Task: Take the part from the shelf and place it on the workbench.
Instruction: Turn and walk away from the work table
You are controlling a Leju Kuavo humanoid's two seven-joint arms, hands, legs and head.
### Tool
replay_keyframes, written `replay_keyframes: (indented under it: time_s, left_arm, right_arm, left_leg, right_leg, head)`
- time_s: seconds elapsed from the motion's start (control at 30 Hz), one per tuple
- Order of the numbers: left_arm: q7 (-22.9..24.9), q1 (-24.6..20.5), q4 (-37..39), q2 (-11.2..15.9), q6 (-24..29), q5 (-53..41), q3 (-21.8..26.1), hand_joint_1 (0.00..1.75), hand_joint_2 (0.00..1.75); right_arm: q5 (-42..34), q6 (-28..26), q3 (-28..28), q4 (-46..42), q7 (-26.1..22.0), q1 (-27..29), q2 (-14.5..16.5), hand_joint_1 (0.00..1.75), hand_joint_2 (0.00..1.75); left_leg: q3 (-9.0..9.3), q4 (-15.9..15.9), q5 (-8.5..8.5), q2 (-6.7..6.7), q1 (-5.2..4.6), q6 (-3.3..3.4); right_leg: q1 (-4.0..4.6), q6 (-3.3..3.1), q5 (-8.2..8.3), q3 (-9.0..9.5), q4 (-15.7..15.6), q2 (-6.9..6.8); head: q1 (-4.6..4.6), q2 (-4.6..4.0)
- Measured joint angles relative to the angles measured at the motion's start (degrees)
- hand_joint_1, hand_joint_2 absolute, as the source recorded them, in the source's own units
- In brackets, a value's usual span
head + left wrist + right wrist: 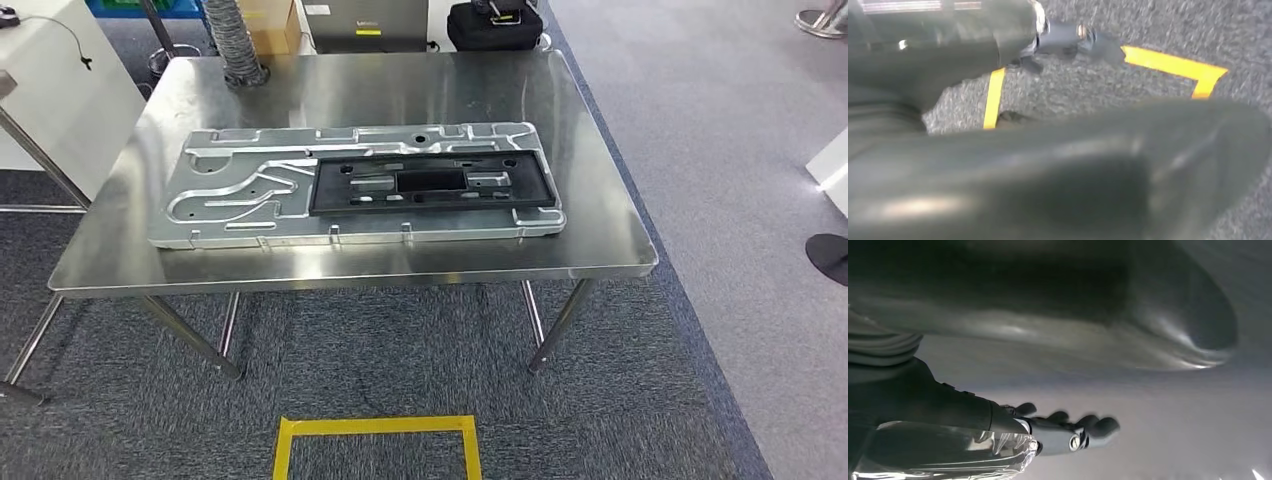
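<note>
From my seat I saw the steel table (pixel 600 200) with a long grey metal plate (pixel 240 190) lying flat on it. A black part (pixel 430 185) rested on the plate's right half. Yellow floor tape (pixel 375 440) marked the carpet just before the table.

Head view high over workbench (pixel 600 200); wrist views close, floorward.

A black part (pixel 430 185) is lying on a silver-grey ribbed panel (pixel 250 190) atop the shiny steel workbench (pixel 600 240); yellow tape (pixel 377 428) is outlining a square on speckled grey carpet (pixel 620 400).
</note>
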Motion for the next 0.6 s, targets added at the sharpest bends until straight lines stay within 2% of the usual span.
replay_keyframes:
  time_s: [0.03, 0.07, 0.1, 0.2, 0.23, 0.27, 0.33, 0.37, 0.43, 0.47, 0.5, 0.53, 0.6]
  left_arm:
    - [0.27, 0.02, 0.01, -0.03, -0.16, -0.33, -0.05, 0.00, 0.00]
    - [0.53, 0.06, 0.01, -0.07, -0.26, -0.58, -0.09, 0.00, 0.00]
    - [0.71, 0.13, 0.02, -0.10, -0.31, -0.71, -0.11, 0.00, 0.00]
    - [0.88, 0.22, 0.03, -0.19, -0.36, -0.90, -0.15, 0.00, 0.00]
    - [1.13, 0.26, 0.05, -0.38, -0.39, -1.06, -0.26, 0.00, 0.00]
    - [1.45, 0.31, 0.08, -0.59, -0.42, -1.23, -0.38, 0.00, 0.00]
    - [2.11, 0.35, 0.14, -1.09, -0.42, -1.46, -0.61, 0.00, 0.00]
    - [2.29, 0.34, 0.14, -1.21, -0.38, -1.48, -0.63, 0.00, 0.00]
    - [2.56, 0.40, 0.16, -1.43, -0.28, -1.51, -0.64, 0.00, 0.00]
    - [2.70, 0.49, 0.17, -1.50, -0.24, -1.57, -0.64, 0.00, 0.00]
    - [2.90, 0.59, 0.18, -1.53, -0.20, -1.68, -0.64, 0.00, 0.00]
    - [3.10, 0.66, 0.20, -1.57, -0.16, -1.84, -0.68, 0.00, 0.00]
    - [3.56, 0.67, 0.21, -1.62, -0.04, -2.29, -0.83, 0.00, 0.00]
  right_arm:
    - [1.25, 3.37, 0.58, 2.60, 5.98, -0.38, 0.34, 0.00, 0.00]
    - [1.73, 6.03, 0.95, 4.28, 9.91, -0.65, 0.62, 0.00, 0.00]
    - [1.81, 7.66, 1.11, 5.27, 12.04, -0.83, 0.82, 0.00, 0.00]
    - [1.86, 9.11, 1.18, 6.58, 13.84, -1.01, 1.18, 0.00, 0.00]
    - [2.05, 10.56, 1.35, 7.98, 15.26, -1.25, 1.51, 0.00, 0.00]
    - [2.28, 12.26, 1.61, 9.50, 16.72, -1.56, 1.88, 0.00, 0.00]
    - [2.74, 15.46, 2.17, 11.87, 18.61, -2.11, 2.38, 0.00, 0.00]
    - [2.81, 16.26, 2.29, 12.23, 18.65, -2.22, 2.46, 0.00, 0.00]
    - [2.82, 17.50, 2.34, 12.82, 18.57, -2.31, 2.60, 0.00, 0.00]
    - [2.78, 18.01, 2.35, 13.10, 18.54, -2.40, 2.67, 0.00, 0.00]
    - [2.63, 18.48, 2.37, 13.32, 18.56, -2.50, 2.75, 0.00, 0.00]
    - [2.34, 18.81, 2.37, 13.52, 18.65, -2.58, 2.84, 0.00, 0.00]
    - [1.47, 19.12, 2.35, 13.76, 18.88, -2.68, 3.09, 0.00, 0.00]
  left_leg:
    - [-0.64, 0.01, 0.55, 0.00, -0.03, 0.18]
    - [-1.13, 0.07, 0.93, 0.01, -0.06, 0.22]
    - [-1.47, 0.12, 1.17, 0.01, -0.08, 0.19]
    - [-2.12, 0.30, 1.54, 0.06, -0.09, 0.09]
    - [-3.28, 0.88, 1.99, 0.13, 0.01, -0.21]
    - [-4.62, 1.61, 2.49, 0.19, 0.11, -0.60]
    - [-7.02, 3.19, 3.48, 0.28, 0.25, -1.58]
    - [-7.32, 3.45, 3.84, 0.28, 0.23, -1.94]
    - [-7.53, 3.49, 4.59, 0.24, 0.27, -2.73]
    - [-7.80, 3.80, 4.16, 0.18, 0.36, -3.06]
    - [-8.25, 4.83, 2.72, 0.13, 0.47, -3.34]
    - [-8.95, 6.90, 0.29, 0.09, 0.56, -3.54]
    - [-10.60, 13.77, -5.56, 0.08, 0.64, -3.81]
  right_leg:
    - [-0.13, 0.23, -2.90, -0.93, 3.29, -0.01]
    - [-0.24, 0.36, -5.07, -1.68, 6.17, -0.02]
    - [-0.30, 0.47, -6.35, -2.17, 8.14, -0.02]
    - [-0.43, 0.65, -6.86, -2.37, 10.21, -0.02]
    - [-0.72, 0.93, -5.41, -0.15, 8.44, -0.03]
    - [-1.04, 1.19, -4.39, 2.91, 5.34, -0.03]
    - [-1.26, 1.18, -2.64, 9.41, -2.97, 0.08]
    - [-1.10, 0.83, -3.17, 10.31, -4.63, 0.14]
    - [-0.89, -0.16, -2.78, 9.93, -4.85, 0.11]
    - [-0.90, -0.72, -2.30, 9.50, -4.84, 0.01]
    - [-0.93, -1.31, -1.70, 8.96, -4.88, -0.12]
    - [-0.97, -1.82, -1.03, 8.27, -4.96, -0.25]
    - [-0.69, -2.32, 0.29, 6.64, -4.88, -0.38]
  head:
    - [0.01, 0.00]
    - [0.01, 0.00]
    - [0.01, 0.00]
    - [0.01, 0.01]
    - [0.01, 0.01]
    - [0.01, 0.02]
    - [-0.01, 0.02]
    - [-0.01, 0.02]
    - [-0.01, 0.02]
    - [-0.01, 0.02]
    - [-0.01, 0.01]
    - [-0.01, 0.01]
    - [-0.01, 0.01]
